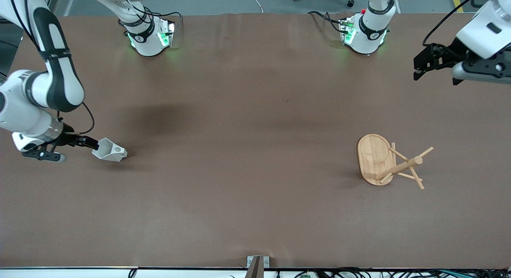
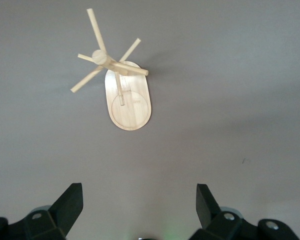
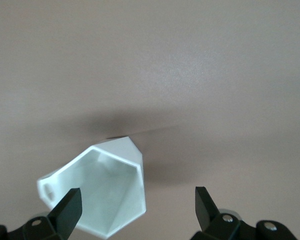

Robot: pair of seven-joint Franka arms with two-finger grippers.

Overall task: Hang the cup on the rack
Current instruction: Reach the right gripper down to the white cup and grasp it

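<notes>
Right wrist view shows the cup (image 3: 107, 192) standing upright between the spread fingers of the right gripper (image 3: 135, 210), near the table edge at the right arm's end; it looks light, rigid and slippery, so its rim wall seems the best hold; the rack (image 1: 389, 162) stands toward the left arm's end; the left gripper (image 2: 140, 212) waits open above the table.

cup (image 1: 109, 150) and rack (image 1: 381, 160) at the table's two ends.

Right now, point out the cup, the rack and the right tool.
cup (image 1: 109, 150), front view, on its white faceted side wall.
rack (image 1: 373, 158), front view, on the bare oval base.
right tool (image 3: 135, 207), right wrist view, midway between its open fingertips, at the cup's rim.
</notes>
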